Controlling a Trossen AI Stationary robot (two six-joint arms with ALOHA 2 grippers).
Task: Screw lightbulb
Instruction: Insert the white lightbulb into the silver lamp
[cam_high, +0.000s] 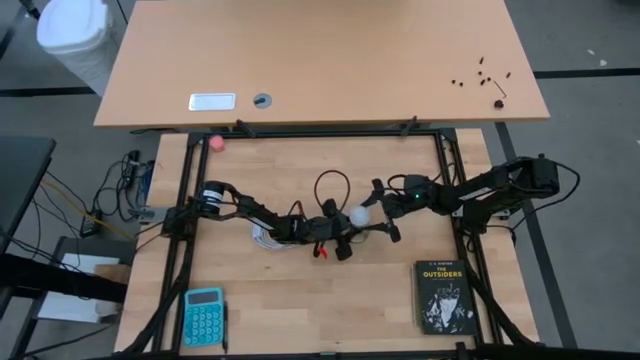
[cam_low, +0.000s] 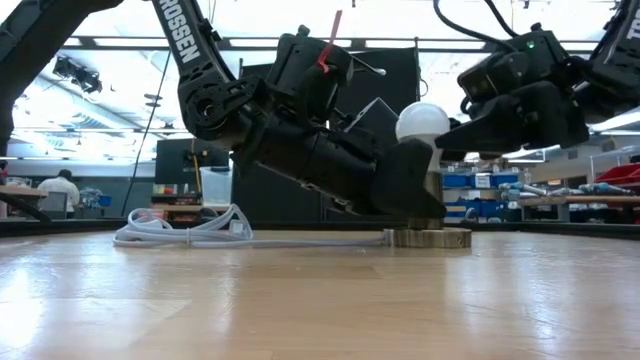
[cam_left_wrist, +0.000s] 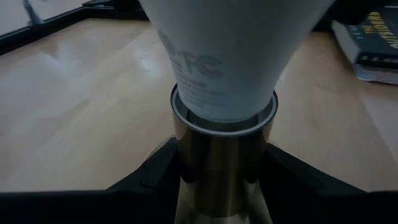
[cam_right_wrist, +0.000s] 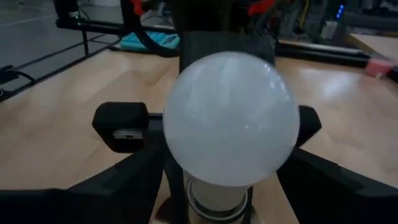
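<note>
The white lightbulb (cam_low: 422, 120) stands upright with its neck in a brass socket (cam_left_wrist: 221, 168). The socket rises from a round disc base (cam_low: 428, 238) that lies flat on the wooden table, and a white cord (cam_low: 190, 230) leads away from it. My left gripper (cam_high: 345, 232) reaches in low from the table's left and is shut on the socket. My right gripper (cam_high: 375, 212) comes in from the right at globe height and is still open around the bulb (cam_right_wrist: 230, 118). My left gripper pinches the socket's brass stem (cam_left_wrist: 186, 177) between its two fingers (cam_left_wrist: 152, 177), just below the rim that takes the bulb's neck. It comes slanting slightly down from the table's left. The socket stands upright on its disc. My right gripper has the bulb's globe between its two fingers (cam_right_wrist: 140, 177), one on each side (cam_right_wrist: 177, 149). It reaches in nearly level from the table's right, fingers across the upright bulb. In the low view one finger (cam_low: 468, 132) is beside the globe just below its widest part.
A black book (cam_high: 443, 295) lies at the near right and a teal calculator (cam_high: 203, 315) at the near left. A pink ball (cam_high: 217, 143) sits at the far left edge. The coiled cord (cam_high: 265, 237) lies under the left arm. A second table (cam_high: 320, 60) stands beyond.
</note>
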